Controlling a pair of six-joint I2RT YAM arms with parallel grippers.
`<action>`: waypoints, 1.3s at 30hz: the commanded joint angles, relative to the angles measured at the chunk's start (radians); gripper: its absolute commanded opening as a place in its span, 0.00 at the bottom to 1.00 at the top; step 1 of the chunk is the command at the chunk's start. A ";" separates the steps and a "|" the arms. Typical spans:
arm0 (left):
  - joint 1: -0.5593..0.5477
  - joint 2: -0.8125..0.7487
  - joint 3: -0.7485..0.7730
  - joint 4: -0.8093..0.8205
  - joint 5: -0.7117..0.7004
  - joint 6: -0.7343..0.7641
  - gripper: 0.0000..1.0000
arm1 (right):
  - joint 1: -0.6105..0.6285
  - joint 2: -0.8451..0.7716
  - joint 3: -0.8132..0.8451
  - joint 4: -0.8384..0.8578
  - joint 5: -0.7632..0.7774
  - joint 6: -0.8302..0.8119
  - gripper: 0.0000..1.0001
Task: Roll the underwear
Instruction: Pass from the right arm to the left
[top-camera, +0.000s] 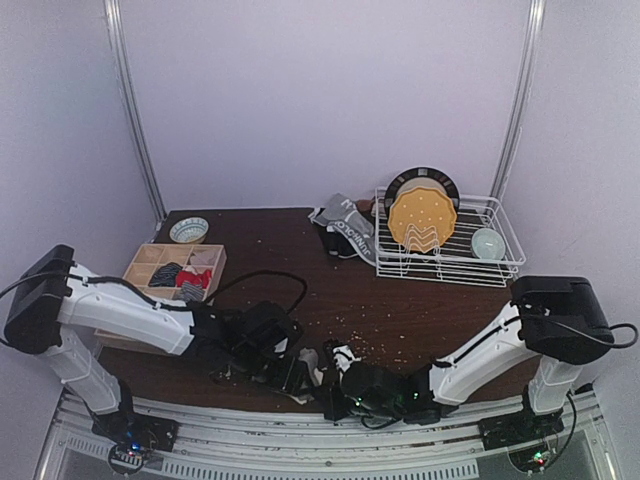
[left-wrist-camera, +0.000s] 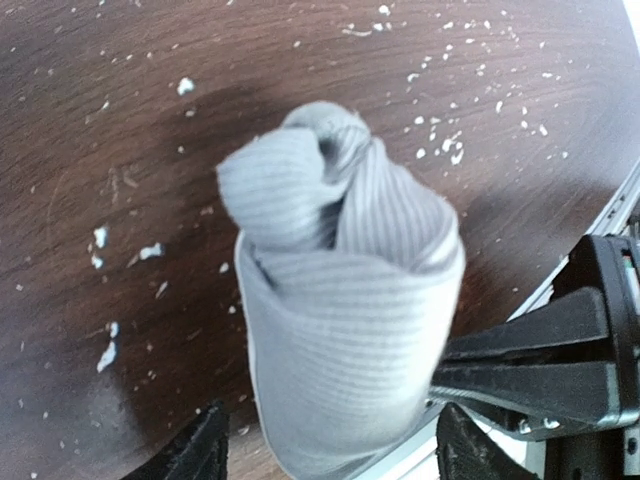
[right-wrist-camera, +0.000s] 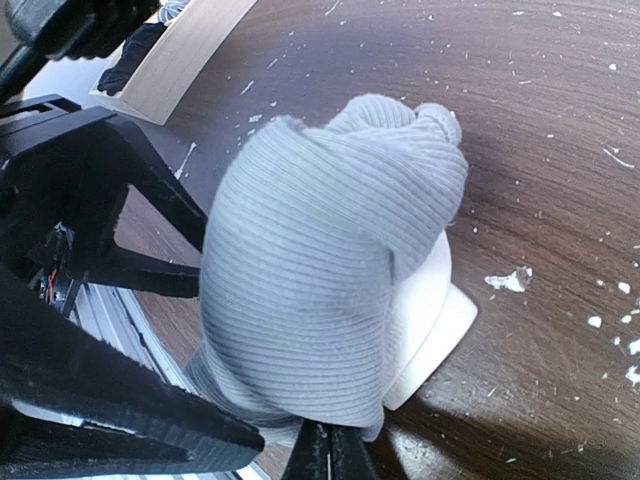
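Note:
A grey ribbed underwear (left-wrist-camera: 340, 300) is rolled into a fat bundle with a twisted knot at its far end. It sits near the table's front edge between the two arms (top-camera: 322, 362). My left gripper (left-wrist-camera: 335, 455) is open, one black finger on each side of the roll and neither touching it. From the other side, my right gripper (right-wrist-camera: 328, 455) is shut, its tips pinching the lower edge of the same underwear (right-wrist-camera: 320, 270). The white waistband (right-wrist-camera: 430, 320) shows beneath the roll. In the top view the left gripper (top-camera: 295, 370) and right gripper (top-camera: 337, 385) nearly meet.
More underwear (top-camera: 345, 228) lies in a heap at the back centre. A white wire dish rack (top-camera: 500, 262) with a yellow plate (top-camera: 422, 220) and a bowl (top-camera: 488, 243) stands at the back right. A wooden divider box (top-camera: 150, 258) and a small bowl (top-camera: 189, 230) are at the left. White crumbs dot the table.

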 joint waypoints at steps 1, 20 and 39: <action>0.032 -0.006 -0.029 0.140 0.052 0.007 0.67 | -0.012 0.062 -0.033 -0.164 -0.027 0.004 0.00; 0.091 0.093 -0.085 0.320 0.184 -0.005 0.58 | -0.019 0.088 -0.021 -0.147 -0.051 -0.002 0.00; 0.094 -0.105 -0.008 -0.053 -0.087 0.101 0.00 | -0.003 -0.152 -0.008 -0.243 -0.059 -0.114 0.24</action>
